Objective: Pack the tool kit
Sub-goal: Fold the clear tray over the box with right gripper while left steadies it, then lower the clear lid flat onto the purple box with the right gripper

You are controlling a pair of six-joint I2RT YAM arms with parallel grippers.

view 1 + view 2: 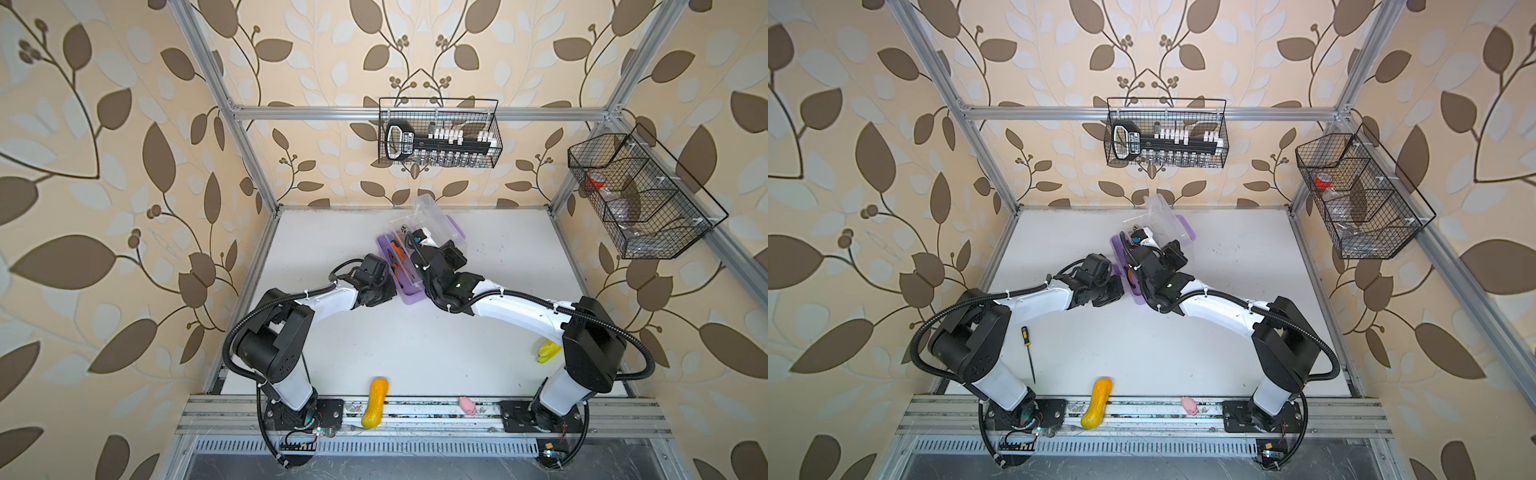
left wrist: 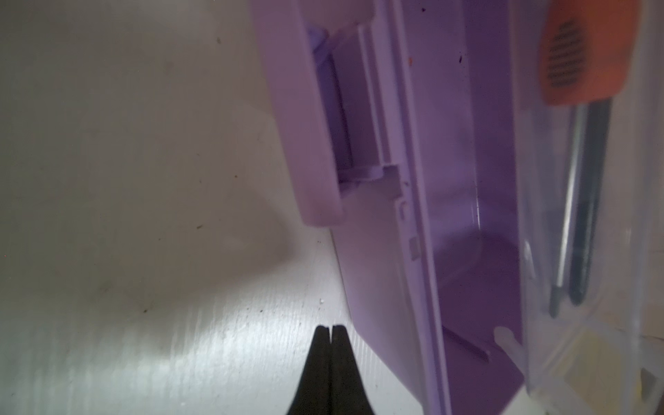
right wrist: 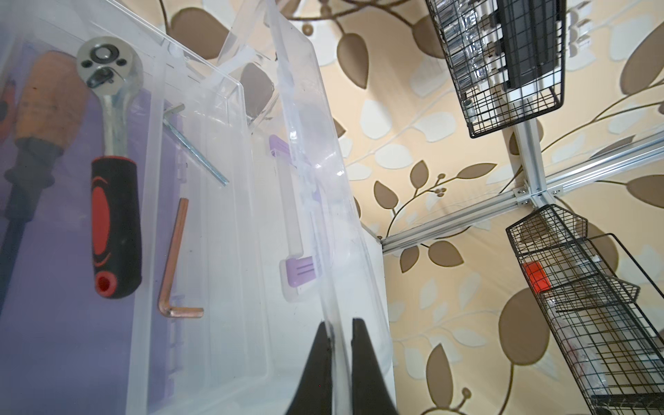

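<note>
**Operator:** Where is the kit sitting?

**Describer:** The tool kit (image 1: 409,293), a lilac box, is sitting toward the back middle of the white surface (image 1: 415,353), between your two arms. Its clear lid (image 3: 312,143) is standing raised.

**Operator:** And the pincers?

**Describer:** Your right pincer (image 3: 341,323) is pinching the lid's edge, one finger on either side. Your left pincer (image 2: 328,328) is closed on nothing, sitting low just beside the box's outer wall. I cannot tell whether it is touching the surface.

**Operator:** Which step is this?

**Describer:** You are probably holding the kit open for loading. A ratchet (image 3: 107,161), a copper hex key (image 3: 176,258) and an orange-handled tool (image 3: 46,100) are lying inside. A black-and-yellow screwdriver (image 1: 1028,353) is lying outside, near your left arm's base. The next move is likely asking your left pincer to open and close across that handle, while your right is steadying the lid. Letting go early could drop it.

**Operator:** And the room?

**Describer:** A yellow toy (image 1: 375,402) and a pink toy (image 1: 467,405) are lying by the front rail. A back basket (image 1: 440,133) holding a socket set and a side basket (image 1: 640,199) are hanging on the metal frame. Leaf-patterned wallpaper is surrounding everything.
</note>
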